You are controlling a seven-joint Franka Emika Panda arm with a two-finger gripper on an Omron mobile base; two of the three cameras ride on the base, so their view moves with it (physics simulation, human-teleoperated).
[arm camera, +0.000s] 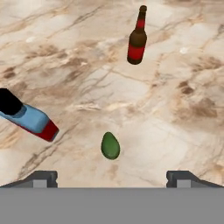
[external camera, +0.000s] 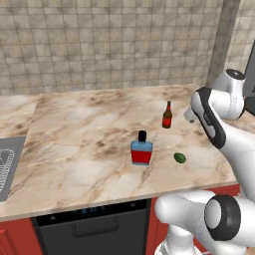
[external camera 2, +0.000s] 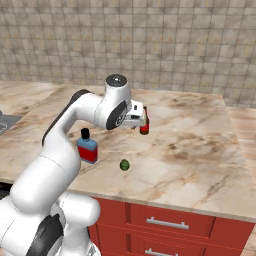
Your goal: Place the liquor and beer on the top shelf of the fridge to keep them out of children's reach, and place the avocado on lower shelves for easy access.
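On the marble counter (external camera: 79, 129) stand the blue liquor (external camera: 142, 149) bottle and, further back to its right, the slim brown beer (external camera: 167, 115). The small dark-green avocado (external camera: 180, 158) lies near the front edge. My gripper (external camera 2: 144, 119) hovers above the counter close to the beer (external camera 2: 144, 128), and it is open and holds nothing. In the hand view the gripper (arm camera: 111, 178) has its fingertips (arm camera: 43, 177) spread wide, with the avocado (arm camera: 110, 145) just ahead between them, the liquor (arm camera: 28, 117) to the left and the beer (arm camera: 137, 37) further off. The fridge and its shelves are out of view.
A sink (external camera: 7, 167) is set into the counter at the far left. A tiled wall (external camera: 109, 45) backs the counter. Below the front edge sit a dark appliance front (external camera: 94, 224) and red drawers (external camera 2: 165, 222).
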